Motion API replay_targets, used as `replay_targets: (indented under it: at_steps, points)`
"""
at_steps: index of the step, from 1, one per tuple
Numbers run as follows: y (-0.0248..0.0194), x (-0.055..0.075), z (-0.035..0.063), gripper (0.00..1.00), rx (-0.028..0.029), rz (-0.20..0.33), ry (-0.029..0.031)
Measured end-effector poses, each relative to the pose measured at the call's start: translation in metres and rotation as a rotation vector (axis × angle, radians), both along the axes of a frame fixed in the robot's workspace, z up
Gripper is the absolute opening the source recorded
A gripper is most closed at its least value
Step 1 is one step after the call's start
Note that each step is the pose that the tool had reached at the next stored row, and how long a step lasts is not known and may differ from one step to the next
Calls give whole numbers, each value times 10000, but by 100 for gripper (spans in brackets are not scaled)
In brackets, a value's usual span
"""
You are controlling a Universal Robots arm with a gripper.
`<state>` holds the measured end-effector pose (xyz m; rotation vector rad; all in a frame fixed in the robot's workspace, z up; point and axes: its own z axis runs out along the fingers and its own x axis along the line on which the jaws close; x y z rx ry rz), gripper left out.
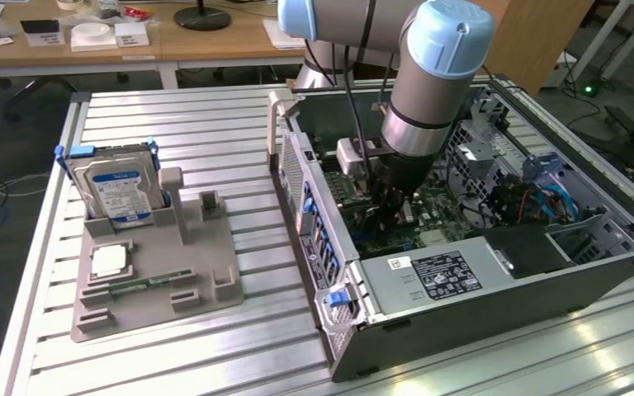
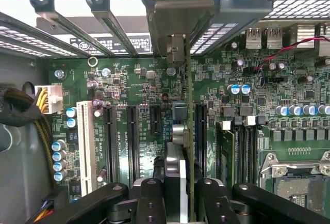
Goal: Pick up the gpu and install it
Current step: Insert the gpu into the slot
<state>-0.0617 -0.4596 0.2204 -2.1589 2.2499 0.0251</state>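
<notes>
The arm reaches down into the open computer case, its gripper low over the motherboard. In the wrist view the gripper has its black fingers pinching the gpu — the card is seen edge-on, a thin green board standing upright between the pads, with its pale metal end bracket up against the rear slot openings of the case. The card's lower edge sits over the motherboard among the dark expansion slots; whether it is fully seated cannot be told. On the exterior view's left, well apart from the case, a grey parts holder carries a hard drive standing upright and a memory stick lying flat.
</notes>
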Motion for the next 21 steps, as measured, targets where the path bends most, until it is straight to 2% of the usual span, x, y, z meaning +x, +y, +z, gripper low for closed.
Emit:
replay_targets:
  at_steps: [15,18,21]
  points:
    - [-22,0,1,29,-5,0,2]
    - [3,0,-4,29,-6,1,2]
    - [6,0,-5,29,-5,1,2]
